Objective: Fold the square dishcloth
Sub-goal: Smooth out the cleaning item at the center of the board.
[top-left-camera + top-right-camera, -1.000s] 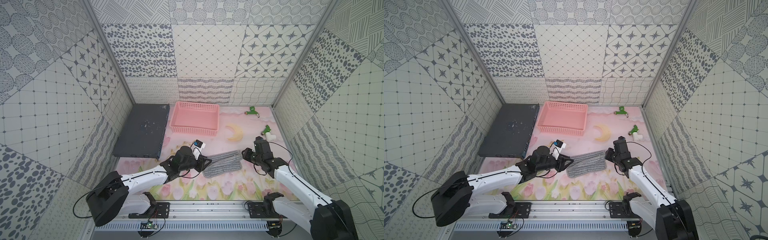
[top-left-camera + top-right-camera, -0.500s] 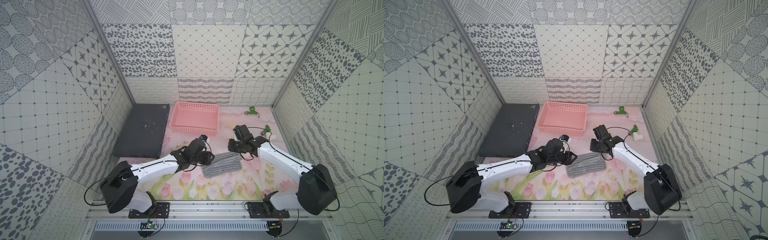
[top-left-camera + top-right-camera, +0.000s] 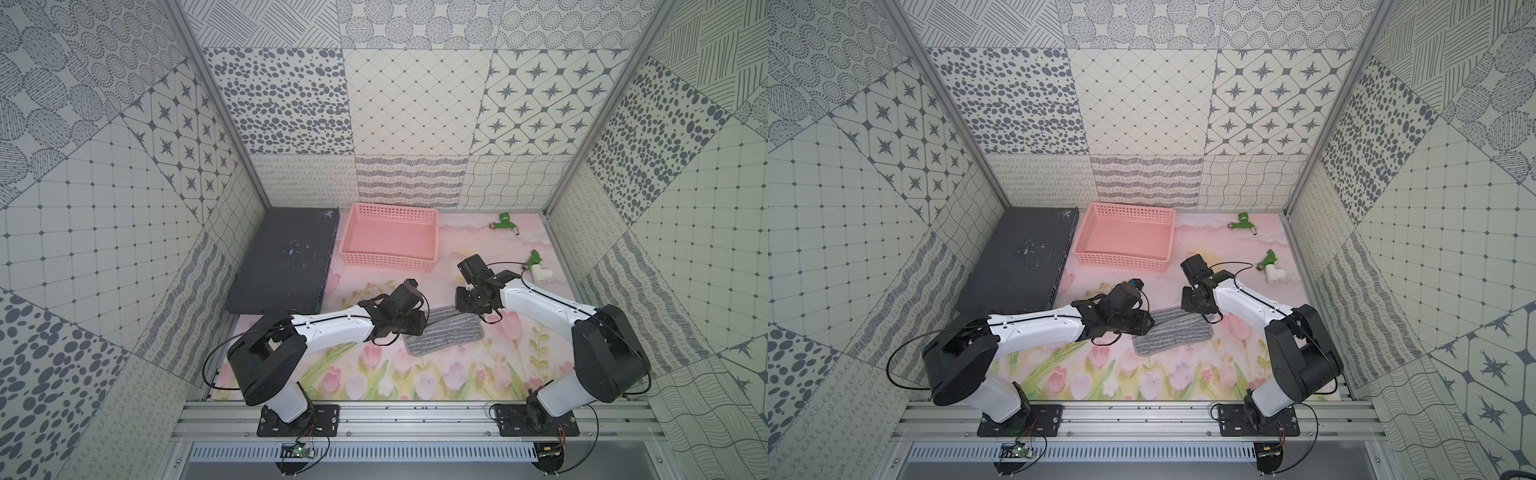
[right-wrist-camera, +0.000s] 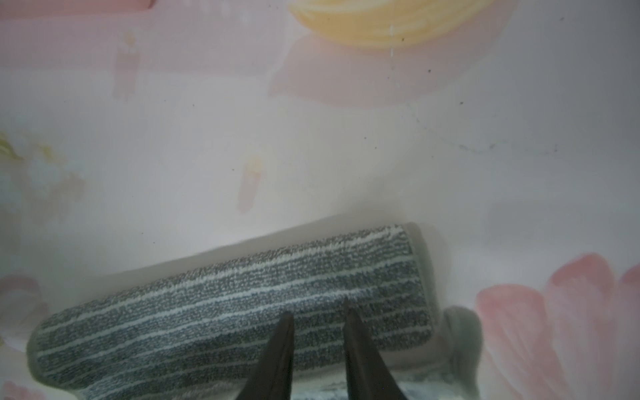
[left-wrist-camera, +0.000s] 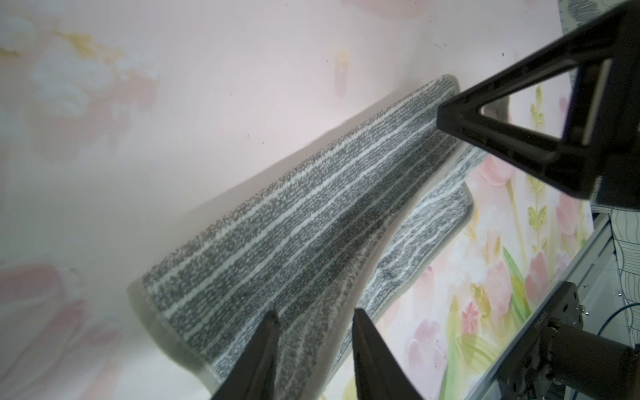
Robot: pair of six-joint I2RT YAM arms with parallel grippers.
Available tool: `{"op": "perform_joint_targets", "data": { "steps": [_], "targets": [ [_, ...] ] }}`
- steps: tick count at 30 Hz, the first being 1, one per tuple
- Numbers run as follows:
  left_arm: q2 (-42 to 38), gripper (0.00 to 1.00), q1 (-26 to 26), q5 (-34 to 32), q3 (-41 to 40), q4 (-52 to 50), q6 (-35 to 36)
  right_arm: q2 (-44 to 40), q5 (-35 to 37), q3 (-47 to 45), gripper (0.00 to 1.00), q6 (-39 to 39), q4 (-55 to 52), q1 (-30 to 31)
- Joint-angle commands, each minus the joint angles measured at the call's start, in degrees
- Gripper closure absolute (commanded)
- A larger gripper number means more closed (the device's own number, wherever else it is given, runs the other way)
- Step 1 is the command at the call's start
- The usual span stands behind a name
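Observation:
The square dishcloth [image 3: 449, 336] [image 3: 1175, 332] lies folded double on the flowered mat, grey with thin whitish stripes. My left gripper [image 3: 424, 326] [image 3: 1150, 322] is at its left end. In the left wrist view the left gripper [image 5: 313, 313] has its jaws a little apart over the dishcloth [image 5: 294, 225], whose upper layer bulges up between them. My right gripper [image 3: 462, 309] [image 3: 1187, 307] is at the far right corner. In the right wrist view the right gripper [image 4: 317, 308] stands narrowly open over flat, undisturbed stripes of the dishcloth [image 4: 207, 311]. One of the right fingers [image 5: 457, 121] touches the cloth's end.
A pink basket [image 3: 390, 264] stands behind the cloth, with a dark grey box [image 3: 286, 257] to its left. Two green pipe fittings [image 3: 505, 222] [image 3: 536, 266] lie at the back right. The metal rail [image 3: 395, 415] runs along the front edge.
Both arms have raised their elbows and swung inward, bringing the right gripper from the cloth's side to its far right corner. The left jaws have narrowed. The cloth's outline is about the same.

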Motion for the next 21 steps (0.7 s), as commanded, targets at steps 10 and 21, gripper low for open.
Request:
{"op": "perform_joint_targets", "data": {
  "steps": [10,21],
  "targets": [
    [-0.4,0.65,-0.6,1.7,-2.3,0.5,-1.1,-3.1,0.2,-4.0,0.71,1.0,-0.3,0.1],
    [-4.7,0.68,-2.5,2.1,-6.9,1.2,-2.6,-8.4,-0.9,-8.3,0.69,3.0,-0.6,0.1]
  ]
}}
